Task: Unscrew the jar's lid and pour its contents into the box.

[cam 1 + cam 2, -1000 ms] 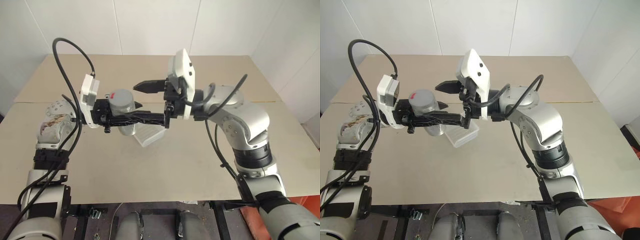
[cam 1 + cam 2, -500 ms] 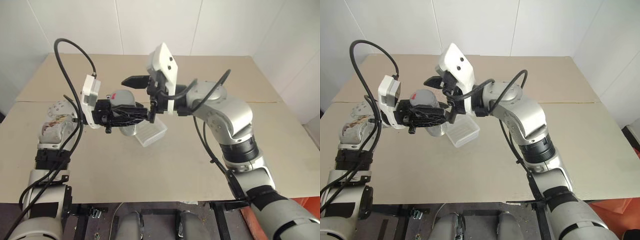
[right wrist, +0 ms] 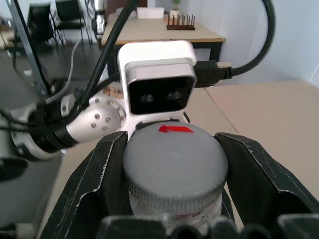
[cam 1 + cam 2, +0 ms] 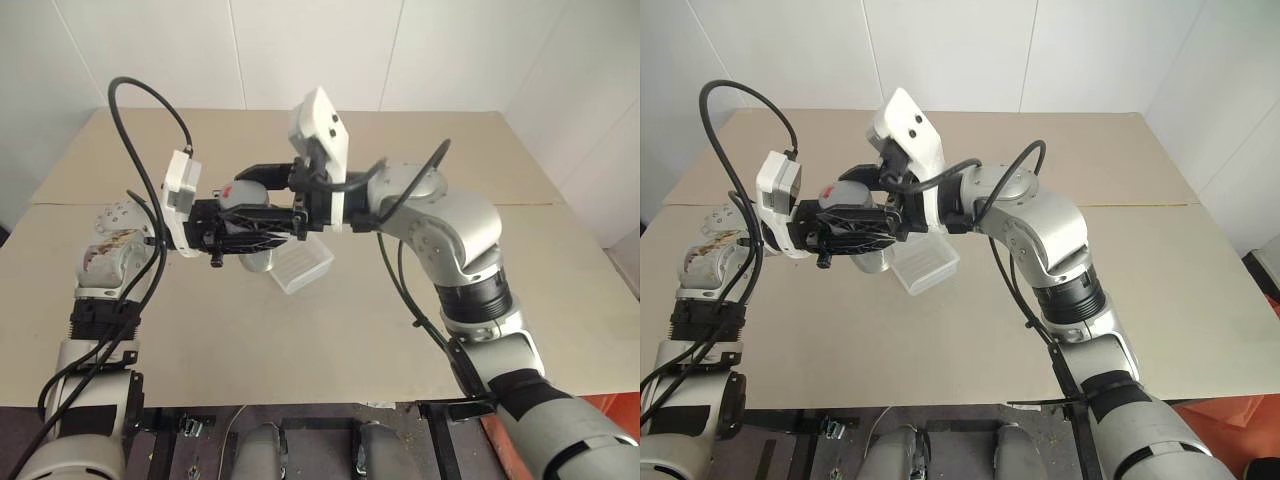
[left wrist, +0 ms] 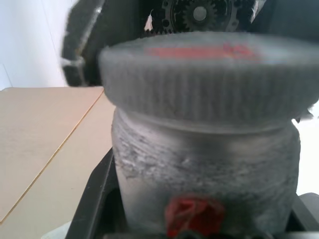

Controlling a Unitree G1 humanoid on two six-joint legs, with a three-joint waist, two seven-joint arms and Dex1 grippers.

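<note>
My left gripper (image 4: 250, 228) holds the silvery jar (image 5: 204, 169) upright above the table and is shut on its body. The grey lid (image 3: 174, 158) with a red mark sits on the jar's mouth. My right gripper (image 4: 247, 194) reaches in from the right. One of its black fingers (image 3: 107, 167) presses on each side of the lid, so it is shut on the lid. The translucent white box (image 4: 303, 268) rests on the table just below and to the right of the jar. The contents are hidden inside the jar.
The beige table (image 4: 330, 340) has a seam running across it behind the arms. Black cables (image 4: 135, 110) loop above the left arm. The left wrist's white camera housing (image 3: 157, 82) sits close behind the lid.
My right gripper has moved left over the jar and gone from open to shut on the lid. The left arm and the jar have kept still.
</note>
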